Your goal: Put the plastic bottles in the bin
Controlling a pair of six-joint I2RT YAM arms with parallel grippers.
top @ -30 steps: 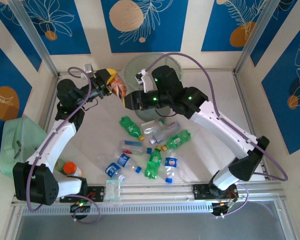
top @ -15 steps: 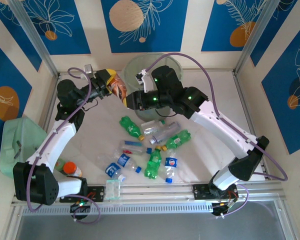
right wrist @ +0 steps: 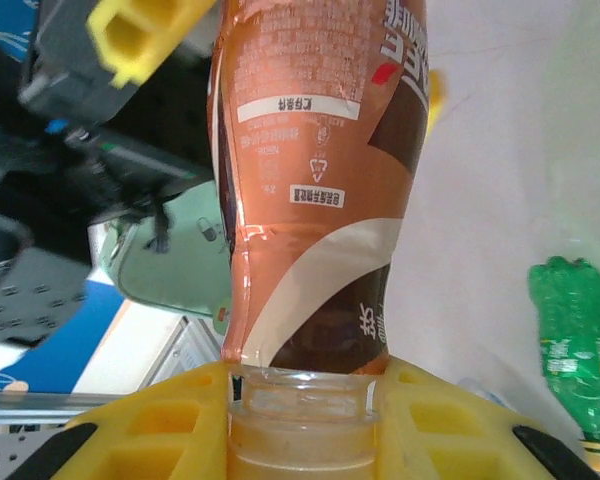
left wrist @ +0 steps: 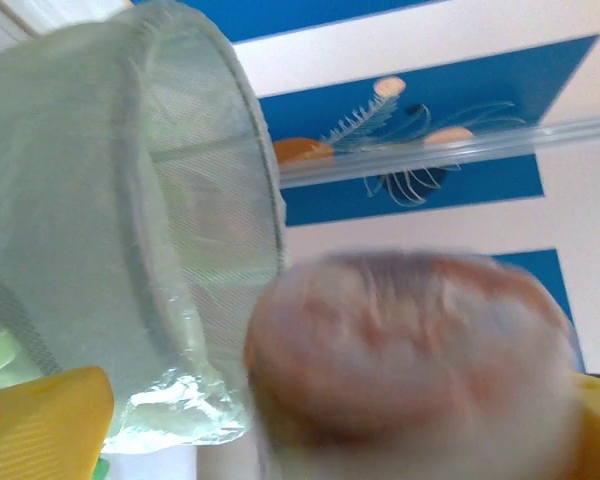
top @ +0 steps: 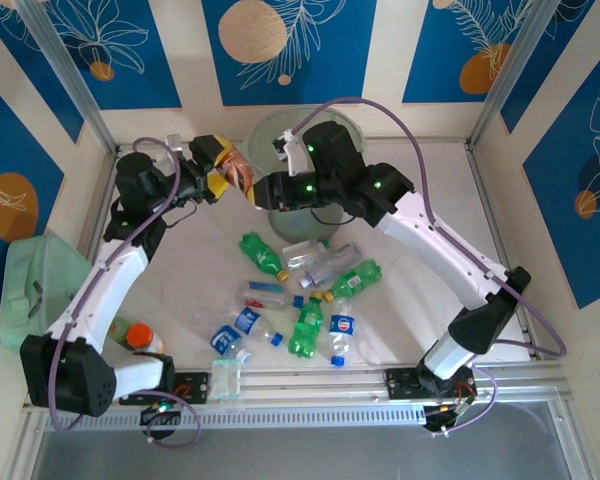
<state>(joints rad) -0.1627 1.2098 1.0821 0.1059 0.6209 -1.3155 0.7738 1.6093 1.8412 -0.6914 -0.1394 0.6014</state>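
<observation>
1. Bin [top: 270,128]: a round, pale grey-green bucket with a thin clear liner, standing at the far edge of the worktop [top: 450,210]. In the left wrist view its wall [left wrist: 130,250] rises upper left, with the liner gathered at its lower edge
2. Brown-labelled bottle [top: 238,172]: raised clear of the worktop, just left of the bin and outside its rim, lying between the two grippers. In the right wrist view [right wrist: 320,200] its neck points towards the camera and its cap is off
3. Right gripper [top: 258,192]: just in front of the bin's left side. The right wrist view [right wrist: 305,400] shows its yellow fingers clamped on the neck of the brown-labelled bottle
4. Left gripper [top: 225,168]: left of the bin, at the base end of the same bottle. Its jaws stand apart. In the left wrist view one yellow finger [left wrist: 40,420] is clear of the blurred bottle base [left wrist: 410,370], and the other sits at the far right edge
5. Plastic bottles [top: 300,290]: a loose cluster lying on the worktop in front of the bin, none inside it. A green one and a clear one are nearest the bin, and clear, blue-labelled ones [top: 248,320] lie further from it
6. Mint-green container [top: 35,285]: well left of the bin, at the worktop's left edge
7. Orange-capped bottle [top: 140,337]: near that container, well apart from the bin
</observation>
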